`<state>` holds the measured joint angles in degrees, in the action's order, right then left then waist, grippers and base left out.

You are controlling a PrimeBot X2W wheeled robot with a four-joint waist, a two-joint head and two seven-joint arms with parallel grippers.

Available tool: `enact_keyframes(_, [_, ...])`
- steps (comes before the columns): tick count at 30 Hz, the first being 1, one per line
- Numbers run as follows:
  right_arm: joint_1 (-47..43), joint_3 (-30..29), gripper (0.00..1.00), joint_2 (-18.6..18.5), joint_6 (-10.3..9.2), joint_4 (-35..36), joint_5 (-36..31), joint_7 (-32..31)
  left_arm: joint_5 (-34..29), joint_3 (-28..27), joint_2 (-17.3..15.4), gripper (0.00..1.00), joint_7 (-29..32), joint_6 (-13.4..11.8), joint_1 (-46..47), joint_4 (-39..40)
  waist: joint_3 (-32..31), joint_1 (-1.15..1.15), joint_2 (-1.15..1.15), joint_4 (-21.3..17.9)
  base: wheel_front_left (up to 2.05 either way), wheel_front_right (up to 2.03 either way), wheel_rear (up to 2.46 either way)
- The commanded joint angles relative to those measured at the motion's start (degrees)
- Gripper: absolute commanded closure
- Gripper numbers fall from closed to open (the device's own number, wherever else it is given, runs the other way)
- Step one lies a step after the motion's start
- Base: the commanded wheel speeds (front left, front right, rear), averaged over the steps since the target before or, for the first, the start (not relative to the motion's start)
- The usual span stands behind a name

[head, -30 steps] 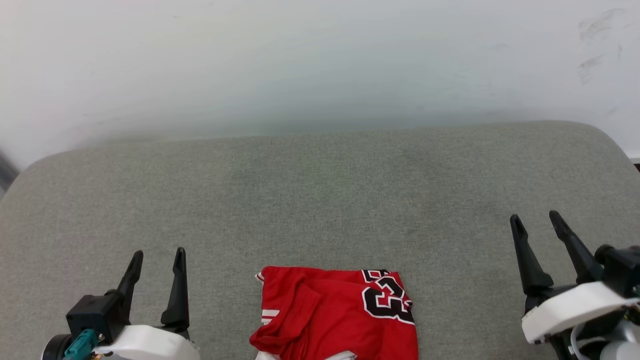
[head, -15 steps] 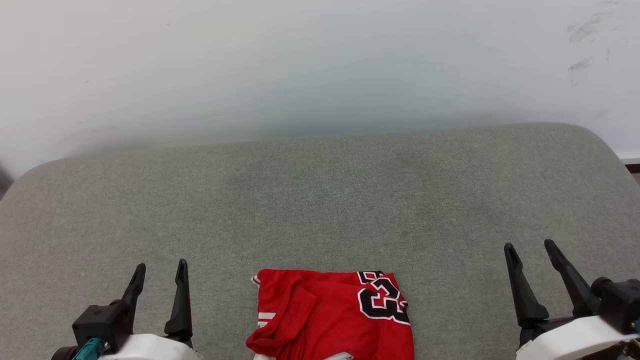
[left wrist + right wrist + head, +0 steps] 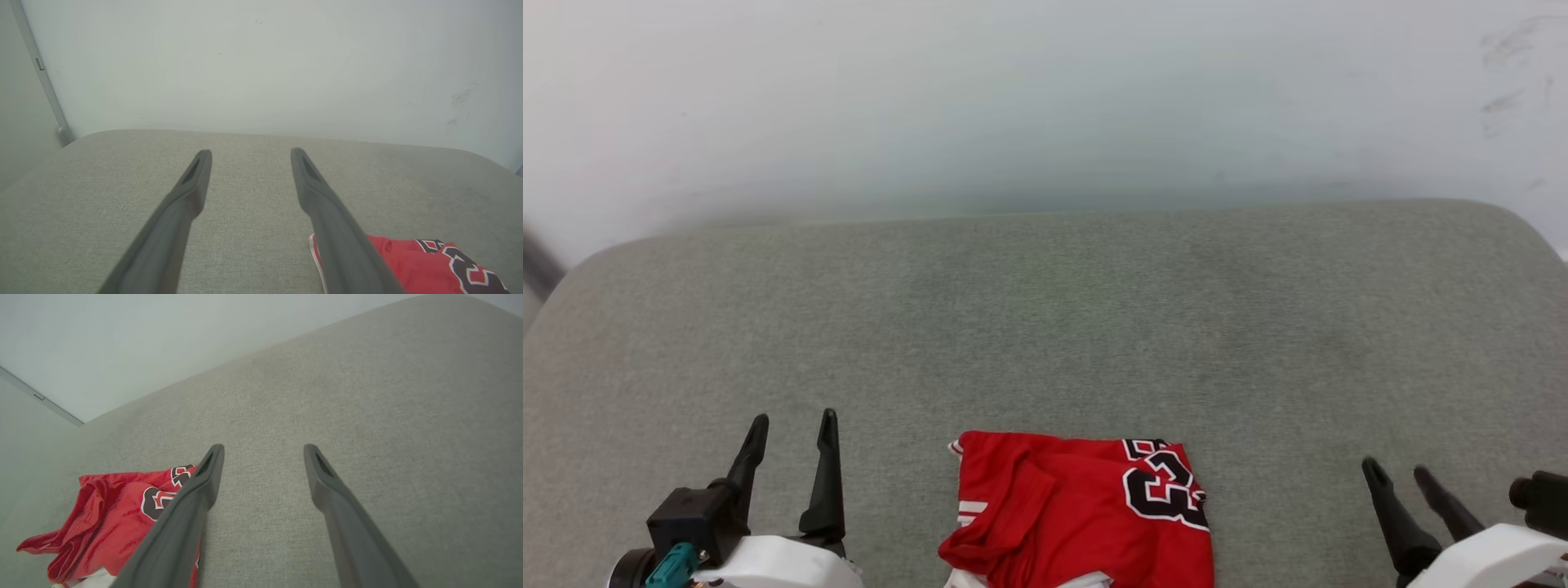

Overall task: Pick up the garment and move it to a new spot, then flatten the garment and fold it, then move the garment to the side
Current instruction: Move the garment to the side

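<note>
While both grippers hang empty, the red jersey [image 3: 1086, 510] lies bunched on the grey cushion [image 3: 1045, 327] at 6 o'clock in the head view, at the near edge, with its lower part cut off by the frame. A black number outlined in white [image 3: 1164, 490] sits toward the jersey's 2 o'clock corner. A bit of red-and-white striped trim shows on its 9 o'clock edge, and a strip of white cloth peeks out beneath it at 6 o'clock.

The left gripper [image 3: 794, 416] is at 7 o'clock in that view, its two dark fingers spread wide and pointing toward 12 o'clock with nothing between them. It stands beside the jersey and clear of it. In the left wrist view the left gripper [image 3: 251, 152] has only bare cushion in the gap, and the jersey [image 3: 408, 261] lies off at 4 o'clock, partly behind one finger.

The right gripper [image 3: 1396, 468] is at 4 o'clock in the head view, fingers likewise apart and holding nothing, well away from the jersey. In the right wrist view the right gripper [image 3: 264, 447] is over plain cushion, and the jersey [image 3: 110, 514] lies rumpled at 8 o'clock.

A pale wall [image 3: 1013, 98] rises behind the cushion at 12 o'clock.
</note>
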<state>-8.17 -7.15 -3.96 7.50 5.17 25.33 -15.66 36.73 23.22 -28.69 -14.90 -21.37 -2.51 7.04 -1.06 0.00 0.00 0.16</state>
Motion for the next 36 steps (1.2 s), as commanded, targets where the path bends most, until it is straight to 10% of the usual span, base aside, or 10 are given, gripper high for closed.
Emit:
enact_keyframes(1, [-0.09,-0.62,0.0,-0.61,-0.02,-1.07,1.14,-1.11,-0.58,-0.06,0.08,0.0,-0.38,0.32,0.8,0.1,0.54,0.0,0.0,0.92,0.0,0.0,0.0])
enact_keyframes(10, [3.25,3.91,0.0,-4.42,-0.01,-12.05,13.91,-16.89,-1.99,-0.06,3.04,0.0,-0.27,2.73,3.23,-1.19,5.13,0.0,0.0,6.66,0.0,0.0,0.0])
enact_keyframes(22, [9.12,12.88,0.0,-1.91,-0.07,-21.22,26.05,-19.54,-3.94,-2.05,6.02,0.0,-0.27,6.22,5.86,-3.99,9.73,0.0,0.0,10.44,0.0,0.0,0.0])
enact_keyframes(23, [9.65,13.51,0.62,-2.12,-0.07,-21.7,26.74,-19.62,-4.02,-2.22,6.2,0.0,-0.27,6.33,6.15,-4.24,9.8,0.0,0.0,10.48,0.0,0.0,0.0])
enact_keyframes(24, [10.1,14.07,1.0,-2.16,-0.07,-21.78,27.5,-19.33,-4.3,-2.38,6.37,0.0,-0.27,6.67,6.46,-4.47,9.78,0.0,0.0,10.47,0.0,0.0,0.0])
enact_keyframes(36, [15.52,23.94,1.0,-12.31,-0.02,-12.49,20.43,-16.17,-5.32,-4.86,6.9,0.0,-0.28,7.05,2.44,-5.33,5.0,0.0,0.0,3.74,0.0,0.0,0.0])
